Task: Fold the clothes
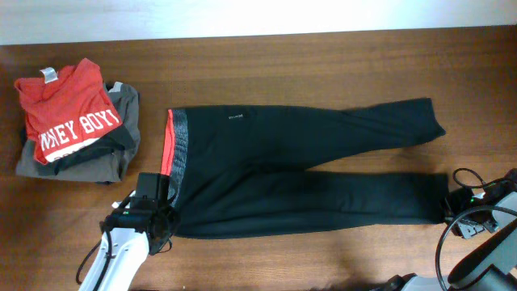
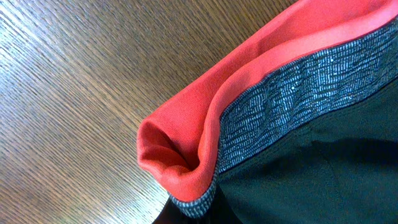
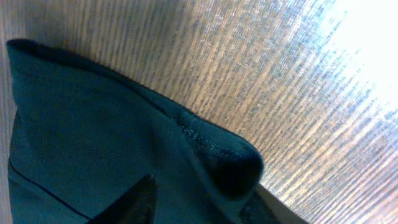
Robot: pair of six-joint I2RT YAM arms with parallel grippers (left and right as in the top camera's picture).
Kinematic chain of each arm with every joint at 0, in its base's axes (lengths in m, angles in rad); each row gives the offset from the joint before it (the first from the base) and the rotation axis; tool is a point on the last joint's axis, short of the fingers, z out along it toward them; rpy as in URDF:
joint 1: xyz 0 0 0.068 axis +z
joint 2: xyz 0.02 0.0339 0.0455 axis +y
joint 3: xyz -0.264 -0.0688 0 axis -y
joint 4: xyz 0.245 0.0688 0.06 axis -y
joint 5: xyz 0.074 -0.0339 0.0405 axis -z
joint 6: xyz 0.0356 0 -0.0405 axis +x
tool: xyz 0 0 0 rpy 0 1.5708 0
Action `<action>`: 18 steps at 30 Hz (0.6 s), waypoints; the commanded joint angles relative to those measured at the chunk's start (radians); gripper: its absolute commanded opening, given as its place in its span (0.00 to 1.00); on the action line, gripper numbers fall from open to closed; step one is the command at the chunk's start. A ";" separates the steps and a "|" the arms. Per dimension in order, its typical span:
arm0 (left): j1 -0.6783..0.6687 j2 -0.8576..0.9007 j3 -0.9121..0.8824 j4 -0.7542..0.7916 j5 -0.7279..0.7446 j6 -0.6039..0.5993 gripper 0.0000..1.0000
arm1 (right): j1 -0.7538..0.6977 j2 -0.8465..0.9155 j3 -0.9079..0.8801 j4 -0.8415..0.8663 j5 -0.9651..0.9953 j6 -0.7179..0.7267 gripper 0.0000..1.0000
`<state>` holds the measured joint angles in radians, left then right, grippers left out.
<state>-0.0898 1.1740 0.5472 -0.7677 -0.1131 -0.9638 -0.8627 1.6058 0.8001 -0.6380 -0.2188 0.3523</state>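
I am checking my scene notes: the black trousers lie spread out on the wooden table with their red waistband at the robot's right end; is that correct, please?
Not quite: the overhead view shows the black trousers spread out on the wooden table with their red waistband at the robot's left end.

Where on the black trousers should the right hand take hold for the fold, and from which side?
The near leg's hem, with the right hand coming in from beyond the leg end, low along the table. The trousers lie flat, and in the wrist view the hem's lip stands slightly raised, probably leaving room for a finger beneath.
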 commanded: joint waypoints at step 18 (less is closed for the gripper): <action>0.006 -0.024 0.105 -0.103 -0.023 0.159 0.00 | 0.003 0.001 0.267 -0.315 0.037 0.000 0.04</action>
<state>-0.0898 1.1736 0.5793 -0.8490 -0.1131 -0.8791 -0.8631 1.6077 0.9771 -0.9070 -0.2070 0.3584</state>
